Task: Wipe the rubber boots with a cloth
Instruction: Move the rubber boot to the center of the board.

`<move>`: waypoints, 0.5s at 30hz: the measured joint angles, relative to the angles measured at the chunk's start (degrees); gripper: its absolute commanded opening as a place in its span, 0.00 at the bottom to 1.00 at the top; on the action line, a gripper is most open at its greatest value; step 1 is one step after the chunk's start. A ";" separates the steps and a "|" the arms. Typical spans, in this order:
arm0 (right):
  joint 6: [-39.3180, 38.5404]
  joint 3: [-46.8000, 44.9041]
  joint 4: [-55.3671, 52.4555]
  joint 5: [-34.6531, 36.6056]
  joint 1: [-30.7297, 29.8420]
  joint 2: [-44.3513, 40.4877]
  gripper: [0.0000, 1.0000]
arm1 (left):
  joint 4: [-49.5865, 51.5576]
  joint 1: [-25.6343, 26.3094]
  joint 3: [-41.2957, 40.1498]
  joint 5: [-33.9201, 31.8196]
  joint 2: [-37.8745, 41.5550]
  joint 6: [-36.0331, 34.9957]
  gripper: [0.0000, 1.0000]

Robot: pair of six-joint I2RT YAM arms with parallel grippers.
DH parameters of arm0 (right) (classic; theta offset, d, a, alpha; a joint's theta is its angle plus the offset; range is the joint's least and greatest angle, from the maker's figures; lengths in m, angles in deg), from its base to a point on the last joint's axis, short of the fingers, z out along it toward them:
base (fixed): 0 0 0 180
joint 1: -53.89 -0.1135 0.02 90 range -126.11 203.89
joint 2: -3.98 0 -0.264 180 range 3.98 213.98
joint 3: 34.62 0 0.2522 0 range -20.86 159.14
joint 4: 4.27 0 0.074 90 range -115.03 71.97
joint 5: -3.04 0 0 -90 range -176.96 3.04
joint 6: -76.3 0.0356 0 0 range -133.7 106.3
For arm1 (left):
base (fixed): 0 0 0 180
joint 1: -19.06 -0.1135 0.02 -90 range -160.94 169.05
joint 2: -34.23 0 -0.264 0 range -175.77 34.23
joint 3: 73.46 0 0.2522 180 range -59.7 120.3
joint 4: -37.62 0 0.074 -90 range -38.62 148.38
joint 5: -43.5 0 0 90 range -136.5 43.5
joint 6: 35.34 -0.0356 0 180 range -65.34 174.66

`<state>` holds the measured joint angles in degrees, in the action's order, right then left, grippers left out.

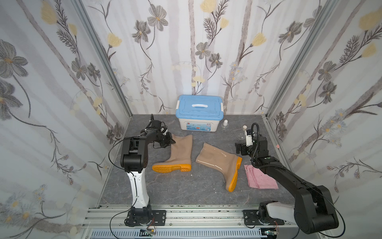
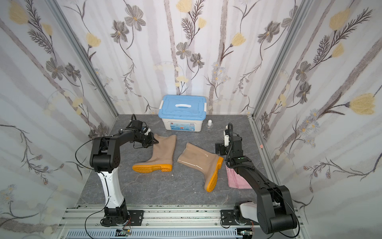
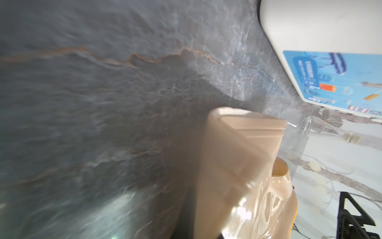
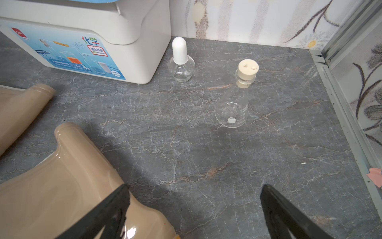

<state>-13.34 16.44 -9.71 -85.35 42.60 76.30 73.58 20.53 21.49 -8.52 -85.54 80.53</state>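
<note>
Tan glossy rubber boot (image 1: 180,152): left gripper (image 1: 171,142) clenched, apparently on its cuff. Right gripper (image 4: 195,187), spread, should fetch pink cloth (image 1: 260,178).

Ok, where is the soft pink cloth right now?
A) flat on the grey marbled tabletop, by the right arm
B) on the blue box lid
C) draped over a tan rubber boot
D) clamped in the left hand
A: the soft pink cloth lies flat on the grey marbled tabletop, beside the orange sole of a tan rubber boot, partly hidden under the right arm.
</note>
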 measured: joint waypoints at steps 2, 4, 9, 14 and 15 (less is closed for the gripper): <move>0.00 0.09 -0.09 -0.28 0.00 0.17 1.00 | 0.48 -2.16 0.46 -0.15 0.63 -0.02 0.00; -0.09 0.42 -0.44 -1.31 0.00 0.61 1.00 | 1.75 -4.17 2.05 -0.63 0.68 -0.37 0.00; -0.68 2.03 -0.79 -5.99 0.00 2.78 1.00 | 5.11 -8.17 11.54 -1.33 -2.32 -1.92 0.00; -1.81 6.58 -2.49 -14.27 0.00 7.61 0.98 | 11.10 -10.01 25.24 -1.88 -10.86 -3.72 0.04; -2.01 7.91 -3.45 -16.35 0.00 8.85 0.97 | 12.13 -10.10 28.30 -1.95 -12.74 -4.22 0.20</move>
<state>-15.35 24.35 -13.16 -101.70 42.60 85.15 85.71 10.43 49.79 -10.46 -98.28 76.31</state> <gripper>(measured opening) 0.981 0.061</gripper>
